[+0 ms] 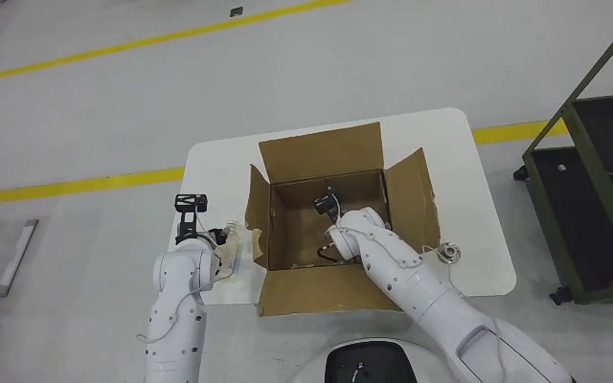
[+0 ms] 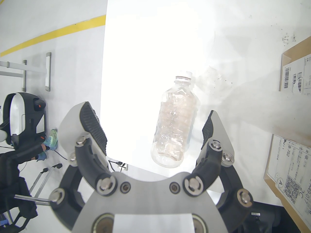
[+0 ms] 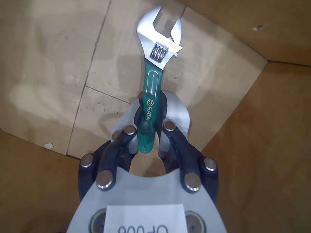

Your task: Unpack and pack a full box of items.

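By the tabletop's (image 1: 460, 153) near left corner, the left claw (image 2: 150, 112) hangs spread wide over a clear bottle (image 2: 175, 120) lying on its side, apart from both pads, its base close to the edge. Farther in, inside the open cardboard box (image 1: 326, 153), the right claw (image 3: 150, 115) is clamped on a wrench's (image 3: 158, 42) green handle, its steel head over bare box floor, a wall corner near

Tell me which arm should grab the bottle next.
Left. The left gripper hangs open over the bottle lying on the table; the right gripper is shut on a wrench inside the box.
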Robot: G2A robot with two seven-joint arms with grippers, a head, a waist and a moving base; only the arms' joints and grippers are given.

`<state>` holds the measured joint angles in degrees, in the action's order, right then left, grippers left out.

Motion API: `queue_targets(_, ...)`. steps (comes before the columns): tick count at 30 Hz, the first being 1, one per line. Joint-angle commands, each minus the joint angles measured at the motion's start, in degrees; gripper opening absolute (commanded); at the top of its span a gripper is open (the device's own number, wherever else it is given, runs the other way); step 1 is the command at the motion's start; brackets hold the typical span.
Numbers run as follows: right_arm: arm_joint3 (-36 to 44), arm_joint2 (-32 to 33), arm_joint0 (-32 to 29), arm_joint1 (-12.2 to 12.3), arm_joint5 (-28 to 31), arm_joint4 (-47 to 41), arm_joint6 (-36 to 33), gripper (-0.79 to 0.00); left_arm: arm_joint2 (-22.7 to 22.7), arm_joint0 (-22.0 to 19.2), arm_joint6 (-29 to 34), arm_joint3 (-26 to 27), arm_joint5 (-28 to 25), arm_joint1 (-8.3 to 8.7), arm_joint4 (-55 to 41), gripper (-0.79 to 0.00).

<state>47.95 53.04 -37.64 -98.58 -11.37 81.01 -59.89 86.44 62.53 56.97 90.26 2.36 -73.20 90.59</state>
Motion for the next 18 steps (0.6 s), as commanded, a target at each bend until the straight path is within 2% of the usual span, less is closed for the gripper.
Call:
queue_targets(1, 1.44, 0.16, -0.60, 0.19, 0.88, 0.54, 0.19, -0.785, 0.00, 0.00, 0.00, 0.00, 0.00, 0.00, 0.00, 0.000)
queue_targets(9, 10.15, 3.07, -4.44, 1.62, 4.44, 1.98, 2.98, -0.785, 0.00, 0.00, 0.00, 0.00, 0.00, 0.00, 0.00, 0.000)
queue_targets(13, 20.81, 7.23, -9.09, 3.12, 8.48, 0.97, 4.97, -0.785, 0.00, 0.00, 0.00, 0.00, 0.00, 0.00, 0.00, 0.000)
queue_targets(18, 37.53, 14.42, -18.52, 5.43, 15.94, -1.59, 5.49, -0.785, 0.00, 0.00, 0.00, 0.00, 0.00, 0.00, 0.00, 0.000)
